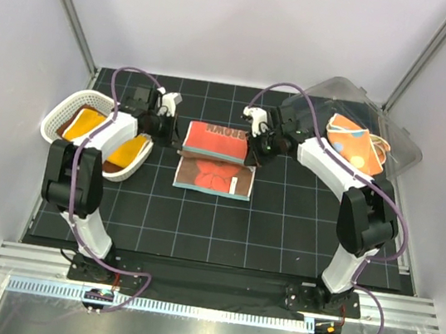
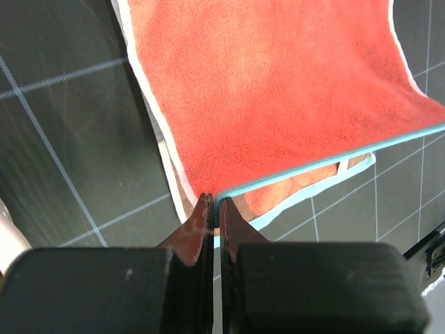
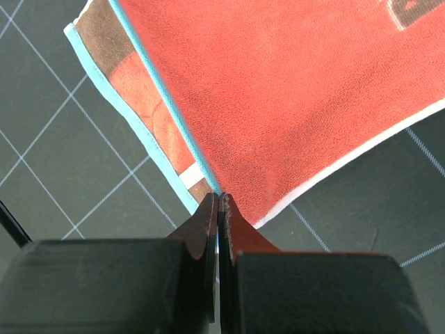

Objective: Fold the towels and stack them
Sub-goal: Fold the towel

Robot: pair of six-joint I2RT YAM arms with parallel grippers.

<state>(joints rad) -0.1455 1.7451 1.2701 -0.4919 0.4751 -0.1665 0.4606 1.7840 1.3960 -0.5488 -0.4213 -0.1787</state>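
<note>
A red-orange towel (image 1: 217, 141) with a blue edge and dark lettering lies in the middle of the black grid mat. Its far half is lifted, and the near half (image 1: 213, 177) stays flat on the mat. My left gripper (image 1: 180, 131) is shut on the lifted left corner. In the left wrist view the gripper (image 2: 214, 202) pinches the blue hem of the towel (image 2: 278, 90). My right gripper (image 1: 253, 148) is shut on the other corner. In the right wrist view that gripper (image 3: 220, 200) pinches the towel (image 3: 299, 90) where the blue and white edges meet.
A white mesh basket (image 1: 52, 118) stands at the left with orange-yellow towels (image 1: 87, 123) inside. At the back right a clear plastic bin (image 1: 399, 143) holds an orange and blue spotted towel (image 1: 353, 140). Grey walls close in the mat on three sides.
</note>
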